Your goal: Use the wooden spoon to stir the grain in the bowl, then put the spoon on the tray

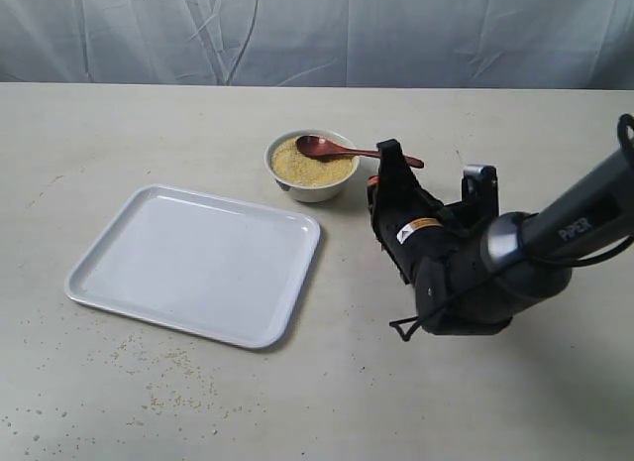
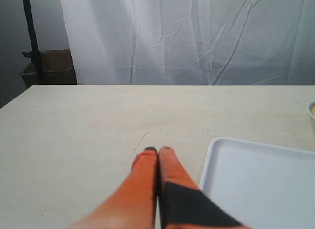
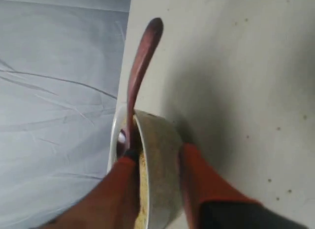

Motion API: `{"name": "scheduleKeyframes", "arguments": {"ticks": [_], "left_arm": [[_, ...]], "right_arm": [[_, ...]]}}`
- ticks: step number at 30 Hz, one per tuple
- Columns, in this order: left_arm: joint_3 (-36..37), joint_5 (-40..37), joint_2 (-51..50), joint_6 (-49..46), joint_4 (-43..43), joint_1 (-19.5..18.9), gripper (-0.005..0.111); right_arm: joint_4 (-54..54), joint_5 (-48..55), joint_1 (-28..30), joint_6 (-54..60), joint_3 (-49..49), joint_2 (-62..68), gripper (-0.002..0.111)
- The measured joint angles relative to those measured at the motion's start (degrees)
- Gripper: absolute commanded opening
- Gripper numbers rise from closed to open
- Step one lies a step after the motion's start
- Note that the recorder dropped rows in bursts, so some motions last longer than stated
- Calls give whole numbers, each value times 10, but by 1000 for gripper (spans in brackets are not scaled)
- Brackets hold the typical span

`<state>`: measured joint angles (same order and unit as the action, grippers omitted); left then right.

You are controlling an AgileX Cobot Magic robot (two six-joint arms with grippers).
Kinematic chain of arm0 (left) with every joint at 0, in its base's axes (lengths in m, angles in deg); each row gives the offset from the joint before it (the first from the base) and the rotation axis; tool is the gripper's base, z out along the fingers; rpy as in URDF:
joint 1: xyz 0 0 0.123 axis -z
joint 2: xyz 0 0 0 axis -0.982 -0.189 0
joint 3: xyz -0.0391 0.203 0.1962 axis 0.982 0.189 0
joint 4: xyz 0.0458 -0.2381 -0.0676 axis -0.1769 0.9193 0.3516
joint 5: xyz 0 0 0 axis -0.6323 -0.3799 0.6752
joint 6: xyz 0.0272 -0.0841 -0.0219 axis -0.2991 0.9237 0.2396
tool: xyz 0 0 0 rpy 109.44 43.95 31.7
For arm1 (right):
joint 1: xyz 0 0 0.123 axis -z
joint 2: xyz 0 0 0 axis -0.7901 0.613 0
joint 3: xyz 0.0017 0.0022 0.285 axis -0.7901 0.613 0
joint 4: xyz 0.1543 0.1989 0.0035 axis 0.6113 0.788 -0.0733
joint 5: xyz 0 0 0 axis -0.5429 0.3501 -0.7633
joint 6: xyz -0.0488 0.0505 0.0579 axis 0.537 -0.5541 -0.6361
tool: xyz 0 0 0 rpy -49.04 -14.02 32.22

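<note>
This looks like a robot test lab, a staged bench rather than a kitchen. A wrinkled white cloth backdrop (image 1: 317, 30) hangs along the far side of a plain pale table (image 1: 515, 402). From the right reaches a black robot arm (image 1: 584, 218) lettered PIPER. Far left, past the table's edge, stand a black stand pole (image 2: 28, 37) and a cardboard box (image 2: 49, 66). Stray granules (image 1: 168, 377) litter the near tabletop by the tray (image 1: 198, 263).

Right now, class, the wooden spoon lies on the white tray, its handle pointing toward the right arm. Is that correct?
Not quite. The wooden spoon rests in the bowl of grain, not on the tray. Its handle does point toward the right arm. The exterior view shows this.
</note>
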<state>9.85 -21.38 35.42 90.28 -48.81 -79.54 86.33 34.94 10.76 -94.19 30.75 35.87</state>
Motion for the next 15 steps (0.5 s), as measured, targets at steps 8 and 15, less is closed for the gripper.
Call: {"name": "scheduleKeyframes", "arguments": {"ticks": [8,15], "left_arm": [[0,0,0,0,0,0,0],[0,0,0,0,0,0,0]], "right_arm": [[-11,-37,0,-6,-70,56,45],[32,-52,7,-6,-111,93,45]]}}
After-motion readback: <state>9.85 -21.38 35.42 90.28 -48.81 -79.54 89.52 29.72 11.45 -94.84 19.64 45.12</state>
